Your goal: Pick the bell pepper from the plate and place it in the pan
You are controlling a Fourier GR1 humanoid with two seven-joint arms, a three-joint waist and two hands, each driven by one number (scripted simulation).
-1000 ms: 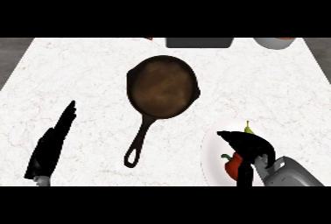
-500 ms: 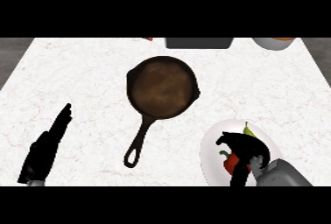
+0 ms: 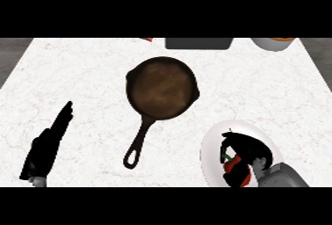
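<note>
Right hand [image 3: 245, 151] curls over the red bell pepper [image 3: 235, 169], which lies on the white plate [image 3: 214, 151] at the counter's [image 3: 77, 79] near right corner. Pan [image 3: 162, 90] sits mid-counter, handle toward the near edge. Left hand [image 3: 47, 147], fingers straight, rests near the near left corner.

The right hand [image 3: 245, 151] covers most of the bell pepper [image 3: 235, 167]; only red slivers show, so its fingers seem curled round it. The plate [image 3: 214, 149] runs off the lower edge.
</note>
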